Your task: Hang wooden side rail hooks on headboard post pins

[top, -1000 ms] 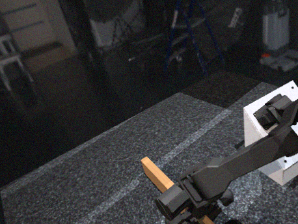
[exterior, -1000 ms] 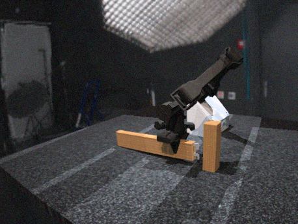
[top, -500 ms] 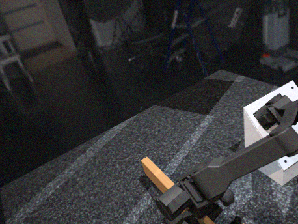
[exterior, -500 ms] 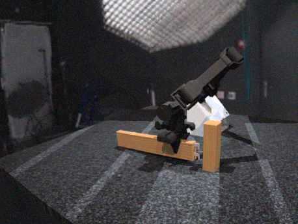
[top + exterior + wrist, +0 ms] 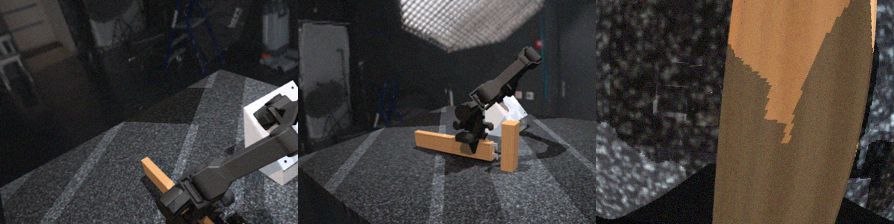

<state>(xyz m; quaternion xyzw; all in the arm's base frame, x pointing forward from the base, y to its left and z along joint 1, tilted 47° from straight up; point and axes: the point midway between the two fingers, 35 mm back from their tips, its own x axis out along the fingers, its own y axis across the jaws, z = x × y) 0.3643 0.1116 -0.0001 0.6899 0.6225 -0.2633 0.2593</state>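
The wooden side rail (image 5: 441, 143) (image 5: 157, 176) (image 5: 796, 116) is a long pale-orange board. In the exterior view it lies nearly level, its left end low over the table and its right end beside the post. My gripper (image 5: 468, 141) (image 5: 182, 203) is shut on the rail near its right end. The steel hooks (image 5: 494, 154) at that end sit just left of the upright wooden headboard post (image 5: 509, 144), close to its side face. I cannot tell whether the hooks are inside the slot. In the wrist view the rail fills the middle, half in shadow.
The arm's white base block (image 5: 257, 130) (image 5: 506, 114) stands on the speckled dark table (image 5: 107, 169) (image 5: 379, 182) behind the post. The table's edge (image 5: 58, 159) runs along the left in the top view.
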